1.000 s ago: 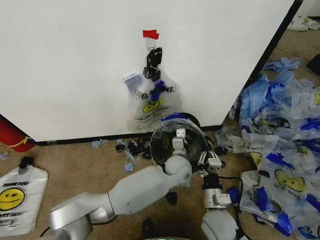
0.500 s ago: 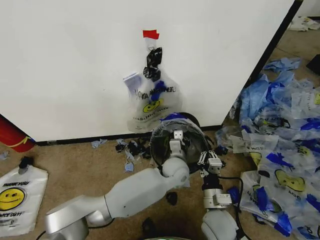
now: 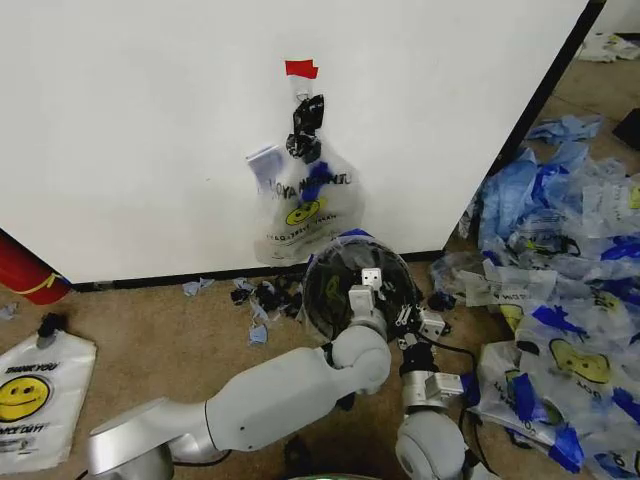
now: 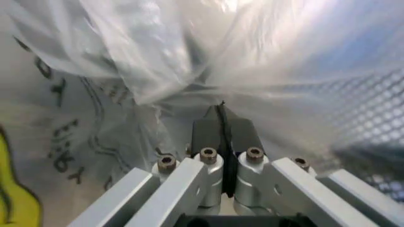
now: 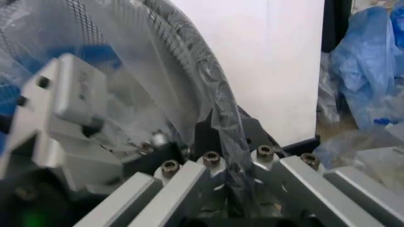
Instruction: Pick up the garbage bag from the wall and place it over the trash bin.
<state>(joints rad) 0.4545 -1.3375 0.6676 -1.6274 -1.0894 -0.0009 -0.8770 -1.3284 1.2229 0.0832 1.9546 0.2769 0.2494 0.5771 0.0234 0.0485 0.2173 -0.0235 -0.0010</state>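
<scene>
The black wire-mesh trash bin (image 3: 318,290) stands at the foot of the white wall (image 3: 130,120). A see-through garbage bag (image 3: 345,262) with dark lettering lies in and over it. My left gripper (image 3: 371,278) reaches into the bin's mouth; in the left wrist view the gripper (image 4: 221,111) is shut, with bunched bag film (image 4: 94,56) at its tips and mesh (image 4: 372,118) beside it. My right gripper (image 3: 428,322) sits at the bin's near right rim, and in its wrist view (image 5: 230,137) is shut on a strip of the bag (image 5: 218,109). Another smiley bag (image 3: 305,205) hangs under red tape (image 3: 301,68).
A heap of blue-streaked see-through bags (image 3: 560,280) covers the floor on the right. An opaque white THANK YOU bag (image 3: 30,400) lies at the near left, with a red cylinder (image 3: 25,270) by the wall. Plastic scraps (image 3: 260,295) litter the wall's base.
My left gripper has shifted a little right and nearer over the bin, and the left forearm has swung closer to the right arm. The right gripper has edged slightly right.
</scene>
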